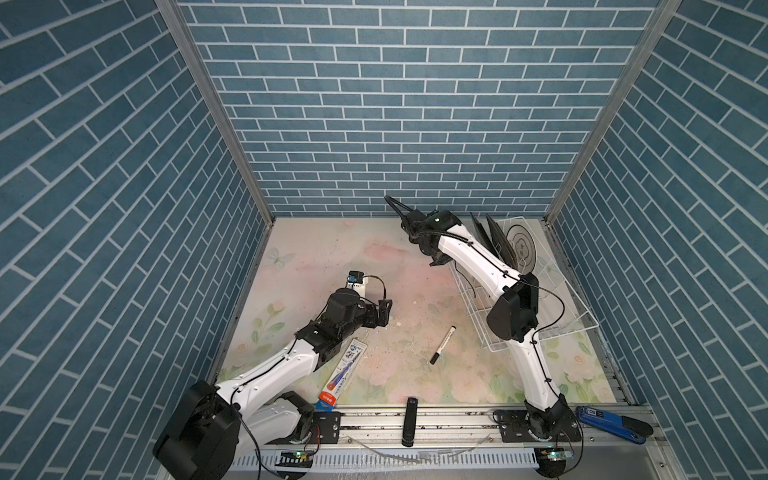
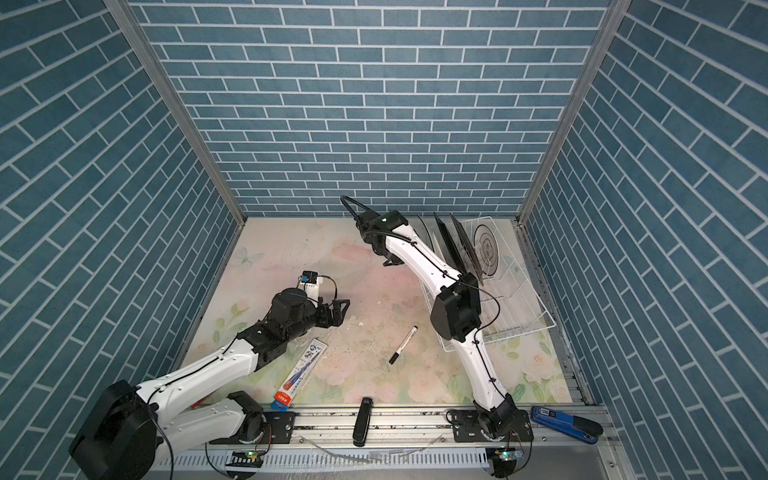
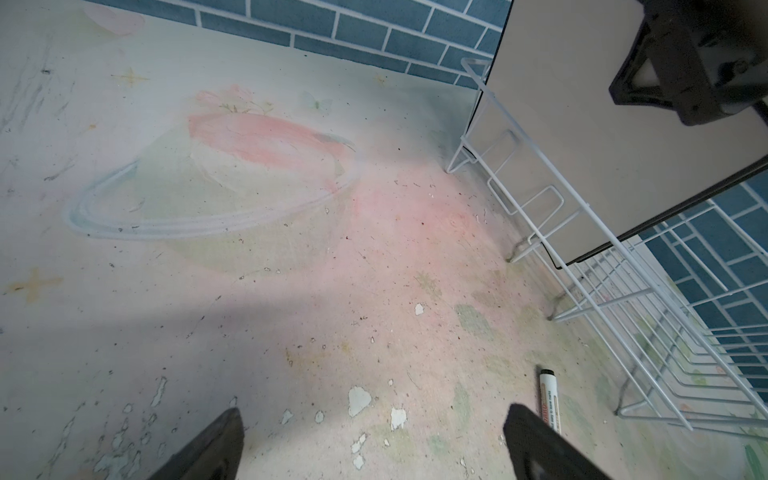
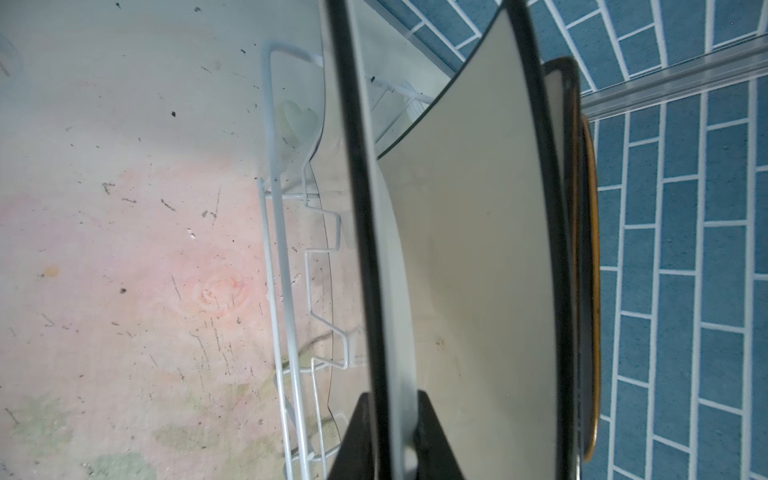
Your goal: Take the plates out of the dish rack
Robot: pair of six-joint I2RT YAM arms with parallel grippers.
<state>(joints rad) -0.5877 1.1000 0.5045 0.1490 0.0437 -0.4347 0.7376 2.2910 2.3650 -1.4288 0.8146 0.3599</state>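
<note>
In the dish rack (image 1: 552, 329) plates (image 1: 498, 241) stand upright.

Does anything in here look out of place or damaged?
A marker lies loose on the mat near the rack. The mat's print is worn, with white chips flaked off around it.

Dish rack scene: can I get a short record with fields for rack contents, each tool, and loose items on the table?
rack: dish rack on the table, far right
plates: white black-rimmed plate, dark plates, round plate, all upright in it
right tool: closed on the white black-rimmed plate's upper edge
left tool: open, empty, above the table
loose: marker beside the rack
</note>
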